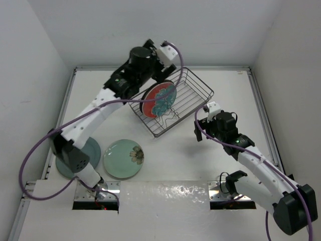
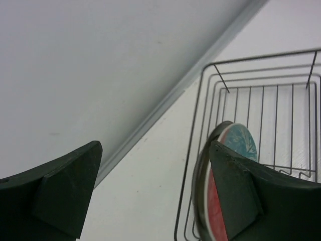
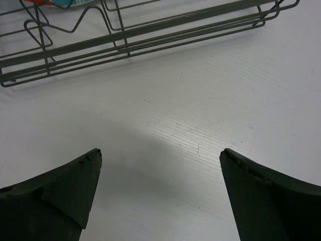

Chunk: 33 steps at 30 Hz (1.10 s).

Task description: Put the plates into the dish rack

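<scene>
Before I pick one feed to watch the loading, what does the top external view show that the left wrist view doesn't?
Only the top external view shows the pale green plate lying flat on the table, outside the dish rack, and the right claw beside the rack. Only the left wrist view shows that the left claw is open, with nothing between its fingers. Both show the red-and-teal plate standing on edge in the rack.

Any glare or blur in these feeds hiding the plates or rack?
Top external: even light, glossy sheen on the near table; red-and-teal plate and dish rack clear. Left wrist: dark, soft-edged fingers. Right wrist: mild sheen, rack wires sharp.
</scene>
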Available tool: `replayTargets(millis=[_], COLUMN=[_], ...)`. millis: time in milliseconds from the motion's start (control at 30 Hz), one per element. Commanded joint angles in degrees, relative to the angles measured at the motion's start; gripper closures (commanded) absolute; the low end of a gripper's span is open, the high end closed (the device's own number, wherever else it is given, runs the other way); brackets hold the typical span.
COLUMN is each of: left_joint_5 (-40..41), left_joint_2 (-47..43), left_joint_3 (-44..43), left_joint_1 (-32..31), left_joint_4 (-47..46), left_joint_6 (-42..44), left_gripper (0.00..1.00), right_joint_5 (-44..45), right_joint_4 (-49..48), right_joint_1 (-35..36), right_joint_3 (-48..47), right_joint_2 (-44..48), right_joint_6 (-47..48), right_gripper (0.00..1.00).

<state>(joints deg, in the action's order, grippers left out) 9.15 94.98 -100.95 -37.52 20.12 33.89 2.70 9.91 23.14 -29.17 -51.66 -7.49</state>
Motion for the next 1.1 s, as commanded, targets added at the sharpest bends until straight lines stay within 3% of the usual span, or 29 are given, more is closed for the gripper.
replayTargets(millis=[0,67,100,167,200,267,300,367,400,567,700,800,933,1067], left_joint_5=[7.4,2.7,-2.8,-6.9,-11.0,-16.6,-24.7,-33.2,-38.1,-46.6,-48.9,-46.3,-41.4,-40.4], left_joint_2=[-11.2,-15.4,-16.6,-20.7,-21.9,-24.7,-25.0,-24.8,-24.5,-19.0,-14.9,-15.3,-15.8,-11.4], left_joint_3=[-4.4,-3.3,-2.4,3.1,5.2,11.2,12.9,18.6,20.5,31.9,37.8,43.4,51.5,53.5], left_joint_1=[3.8,10.8,19.3,27.6,35.8,44.9,55.7,66.7,75.5,97.7,107.1,108.0,108.4,108.5], left_joint_4=[6.1,12.9,14.8,18.5,19.4,23.4,24.7,28.5,29.4,33.1,34.5,32.8,22.2,20.8], left_joint_6=[-6.3,-11.5,-12.8,-13.4,-13.1,-12.0,-11.5,-7.7,-5.7,5.6,14.7,17.8,15.4,16.3], left_gripper=[0.14,0.13,0.13,0.12,0.11,0.09,0.09,0.09,0.09,0.12,0.15,0.15,0.15,0.21], right_joint_5=[-1.2,-2.2,-2.4,-4.4,-4.8,-5.9,-6.0,-6.9,-7.3,-10.3,-12.1,-13.1,-14.2,-13.8], right_joint_4=[1.1,1.2,1.1,0.5,0.5,0.6,0.7,1.1,1.0,0.4,-0.8,-1.2,-2.8,-2.6], right_joint_1=[0.3,0.4,0.3,0.3,0.3,0.3,0.3,0.3,0.3,0.3,0.3,0.3,0.4,0.3], right_joint_3=[-2.9,-3.2,-3.3,-3.7,-4.0,-4.8,-5.4,-5.7,-5.7,-6.2,-5.7,-6.0,-5.3,-4.8], right_joint_2=[-0.7,-1.0,-1.2,-2.0,-2.4,-3.6,-4.1,-5.2,-5.5,-7.8,-8.8,-9.4,-9.7,-9.3], right_joint_6=[-0.2,-0.9,-1.1,-1.6,-1.7,-1.8,-2.1,-2.4,-2.8,-3.1,-3.2,-3.7,-4.5,-4.2], right_gripper=[0.01,0.01,0.01,0.01,0.01,0.01,0.01,0.01,0.01,0.01,0.01,0.01,0.01,0.02])
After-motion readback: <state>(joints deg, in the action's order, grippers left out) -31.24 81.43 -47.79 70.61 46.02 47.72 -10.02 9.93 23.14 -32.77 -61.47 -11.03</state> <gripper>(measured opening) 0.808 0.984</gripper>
